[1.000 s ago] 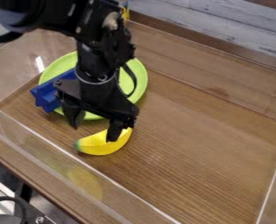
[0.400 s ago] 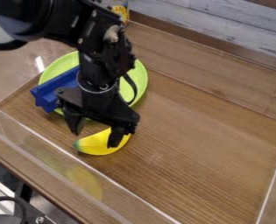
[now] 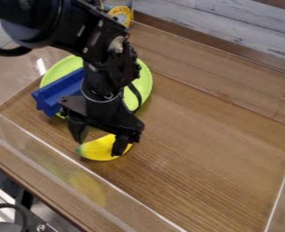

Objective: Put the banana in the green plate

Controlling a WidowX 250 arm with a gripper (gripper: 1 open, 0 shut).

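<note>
The yellow banana (image 3: 99, 150) lies on the wooden table, partly covered by my gripper (image 3: 103, 140). The black gripper points down over it, open, with one finger (image 3: 78, 132) on the banana's left and the other (image 3: 130, 139) on its right. The fingers straddle the banana without squeezing it. The lime-green plate (image 3: 139, 80) sits behind the gripper toward the upper left, partly hidden by the arm.
A blue ridged block (image 3: 54, 93) rests against the plate's left edge, just left of the gripper. A clear plastic wall (image 3: 36, 181) runs along the table's front and left sides. Bare wood extends to the right.
The gripper has sunk slightly lower around the banana, covering more of it. The banana and plate have not moved.
</note>
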